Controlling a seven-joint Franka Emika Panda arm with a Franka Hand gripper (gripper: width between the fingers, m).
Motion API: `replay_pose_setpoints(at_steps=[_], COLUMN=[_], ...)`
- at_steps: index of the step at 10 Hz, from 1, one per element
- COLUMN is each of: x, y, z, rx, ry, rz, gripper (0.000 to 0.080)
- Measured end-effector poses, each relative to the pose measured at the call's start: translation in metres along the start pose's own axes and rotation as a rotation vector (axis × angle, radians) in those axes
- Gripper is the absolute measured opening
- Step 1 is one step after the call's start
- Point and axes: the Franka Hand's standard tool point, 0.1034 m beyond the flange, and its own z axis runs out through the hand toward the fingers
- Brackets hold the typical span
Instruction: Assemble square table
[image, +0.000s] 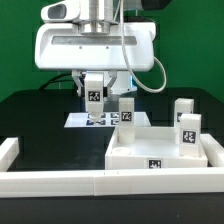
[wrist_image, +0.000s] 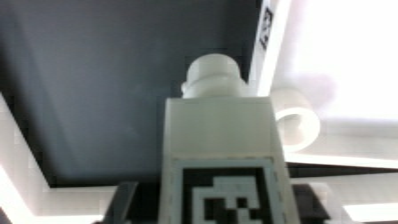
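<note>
Clearly the gripper (image: 93, 103) is clamped on a white tagged leg (image: 93, 96), carried upright in the air with its screw tip (wrist_image: 214, 72) pointing away from the claw. Ahead of and below the claw, toward the exterior view's right, lies the square tabletop (image: 160, 150), with three more legs (image: 186, 131) standing on or by it. To do this step well, I judge, keep the leg plumb, centre its tip over a free corner hole before lowering, and turn only once seated.
</note>
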Motion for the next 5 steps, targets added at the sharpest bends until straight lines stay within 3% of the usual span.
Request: replay_pose_setpoints(at_steps=[5], x=[-0.0007], y=[0.0002], z=[0.0014], rx=[-0.001], ry=[-0.003], rz=[0.002], gripper=[0.0268])
